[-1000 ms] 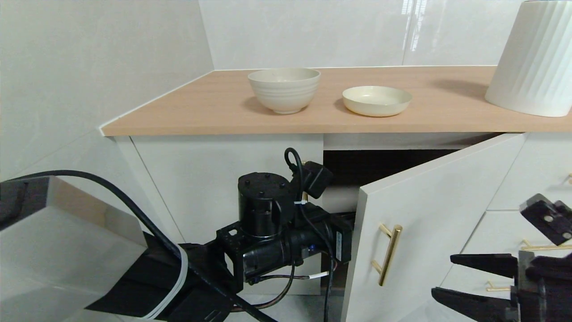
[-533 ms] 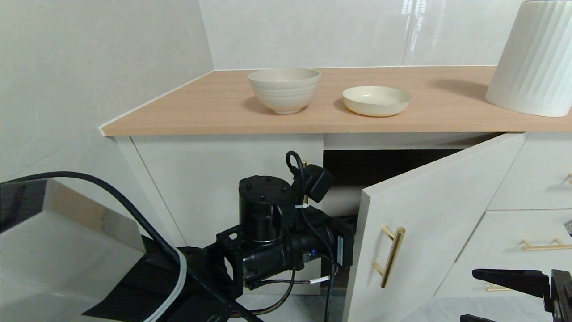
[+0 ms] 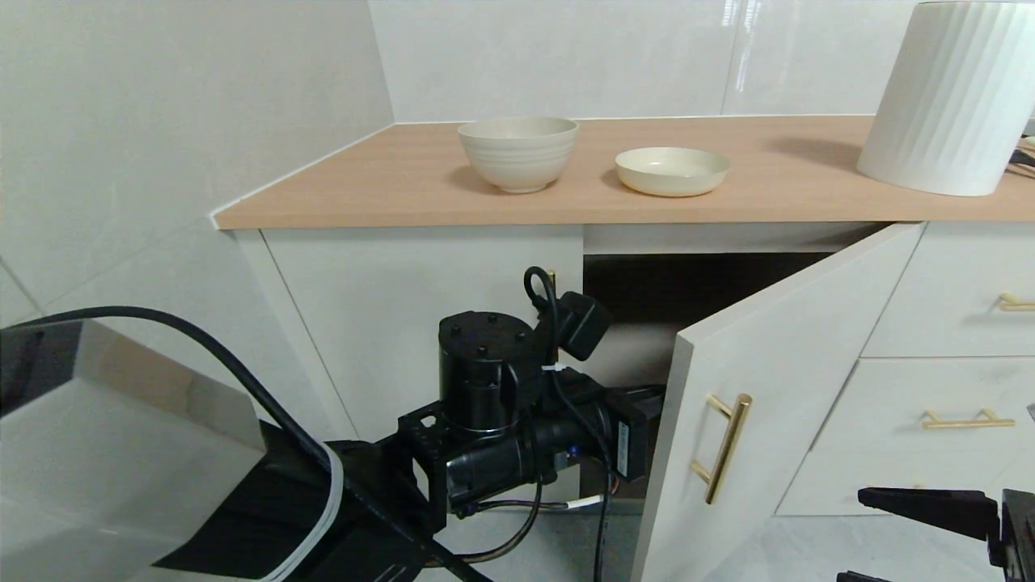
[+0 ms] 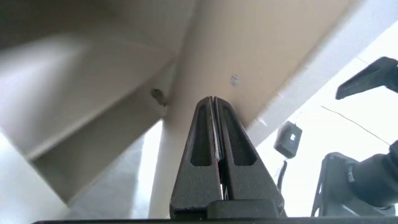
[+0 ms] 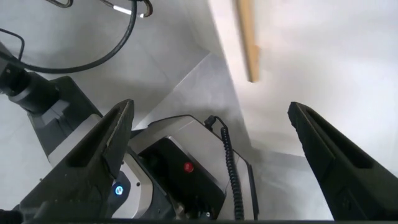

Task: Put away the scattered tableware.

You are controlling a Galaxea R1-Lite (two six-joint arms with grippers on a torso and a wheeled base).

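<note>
1. The right gripper [image 5: 209, 107] hangs lowest and nearest, in front of the white drawers [image 3: 946, 380]. Its two black fingers are spread wide, with nothing between them
2. The left gripper [image 4: 212, 102] sits low by the inner side of the open cabinet door [image 3: 776, 364]. Its fingers are pressed flat together and hold nothing, and the tips point at a pale panel edge
3. The cabinet door is swung out toward the robot. It is white, with an upright gold handle [image 3: 725, 447], and behind it the dark cabinet opening [image 3: 695, 283] shows just under the countertop [image 3: 388, 186]
4. The drawers lie to the right of the door and carry level gold handles
5. The bowl [image 3: 518, 153] stands upright on the wood-toned countertop, toward its left part. It is deep and round-walled in a matte cream, with faint level ridges ringing the outside below the rim and a small foot
6. The plate [image 3: 672, 170] lies just to the right of the bowl, near it but not touching, above the cabinet opening. It is a slightly warmer cream, shallow and flat-bottomed, with a low upturned rim
7. A tall white fluted container [image 3: 946, 97] stands at the right end of the countertop, well apart from the plate, with a glossy tiled wall [image 3: 566, 56] behind everything
</note>
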